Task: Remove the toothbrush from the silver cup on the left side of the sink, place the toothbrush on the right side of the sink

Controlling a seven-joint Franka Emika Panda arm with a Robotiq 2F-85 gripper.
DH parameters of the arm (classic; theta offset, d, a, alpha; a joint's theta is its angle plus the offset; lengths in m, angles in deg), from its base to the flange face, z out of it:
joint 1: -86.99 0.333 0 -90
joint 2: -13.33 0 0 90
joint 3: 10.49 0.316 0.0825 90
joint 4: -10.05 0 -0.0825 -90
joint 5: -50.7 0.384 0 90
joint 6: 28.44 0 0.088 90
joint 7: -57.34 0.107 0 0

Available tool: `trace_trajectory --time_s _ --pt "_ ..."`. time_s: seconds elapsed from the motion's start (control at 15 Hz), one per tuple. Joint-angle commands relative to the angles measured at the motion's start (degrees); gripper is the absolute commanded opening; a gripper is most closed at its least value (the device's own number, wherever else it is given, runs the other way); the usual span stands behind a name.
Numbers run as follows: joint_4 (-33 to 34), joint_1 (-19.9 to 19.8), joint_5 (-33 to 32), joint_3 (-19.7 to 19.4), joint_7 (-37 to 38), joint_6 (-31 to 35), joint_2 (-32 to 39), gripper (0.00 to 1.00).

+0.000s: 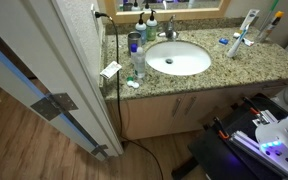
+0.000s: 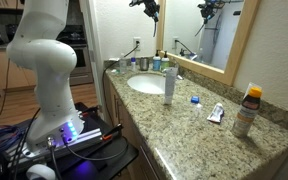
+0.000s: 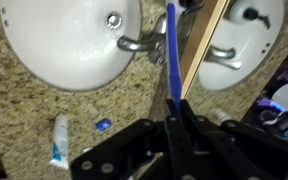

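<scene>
Holding blue toothbrush (image 3: 171, 50) clamped between fingers (image 3: 187, 130), well above sink (image 3: 64, 50) near surface (image 3: 19, 110) back edge, long axis straight ahead over faucet (image 3: 134, 42); needs carrying toward right edge by toothpaste tube (image 3: 59, 140).

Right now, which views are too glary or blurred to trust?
Wrist view: the white oval basin glares, the dark gripper is soft and shadowed, and the slim blue toothbrush reads clearly. In an exterior view, a pale door fills the foreground, out of focus.
</scene>
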Motion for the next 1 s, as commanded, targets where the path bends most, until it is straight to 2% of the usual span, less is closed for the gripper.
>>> trace_trajectory --time_s 0.0,0.13,0.2,0.27,0.4,0.47,0.53,0.6,0.93 --pt "-9.37 -3.30 1.41 -2.72 0.91 -6.89 -8.46 0.02" --pt "-13.76 -6.28 4.69 -4.55 1.74 -8.03 -11.86 0.02" --pt "-16.73 -7.92 7.17 -5.48 2.10 -6.49 -13.74 0.02" --pt "-9.12 -5.76 3.90 -4.85 0.45 -8.21 -8.87 0.07" --pt "-12.74 -8.03 6.10 -5.96 0.46 -7.95 -11.23 0.07" --pt "-13.66 -8.47 6.41 -6.07 0.46 -7.89 -11.86 0.02" --pt "-13.46 -8.47 5.73 -6.09 -0.17 -7.98 -10.42 0.02" --pt "-12.03 -12.87 6.50 -3.54 0.04 -9.42 -7.88 0.02" --pt "-13.50 -22.88 11.35 -7.17 1.78 -8.81 -2.69 0.02"
